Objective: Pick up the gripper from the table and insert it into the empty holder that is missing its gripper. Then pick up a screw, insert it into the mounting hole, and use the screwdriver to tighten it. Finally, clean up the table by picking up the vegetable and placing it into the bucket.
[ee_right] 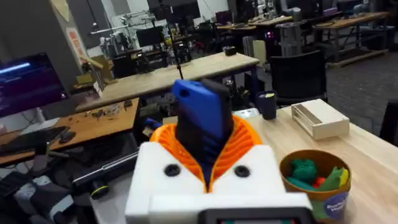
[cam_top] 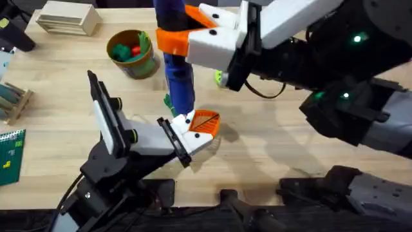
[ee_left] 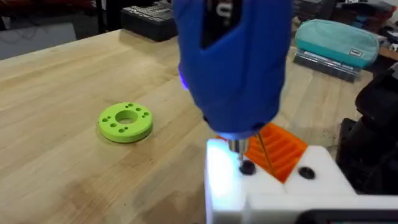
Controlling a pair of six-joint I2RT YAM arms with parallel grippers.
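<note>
Tightening the screw (ee_left: 247, 167), screwdriver (cam_top: 177, 64) clenched in my right end effector (cam_top: 193, 35).
I keep the bit plumb, directly above it, while the left end effector (cam_top: 196, 132) carries the holder (ee_left: 292, 186).

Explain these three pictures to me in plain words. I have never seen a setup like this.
Two robot arms work at a wooden table. One picture looks down from above the arms; the other two come from small cameras on each wrist.

The right hand is clamped on a blue powered screwdriver, held upright with its tip down. In the left wrist view its metal bit meets a screw on a white piece with an orange ribbed wedge. That piece sits at the left hand.

Also on the table: a brownish bucket holding toy vegetables, a lime-green ring, and a pale slatted box.
</note>
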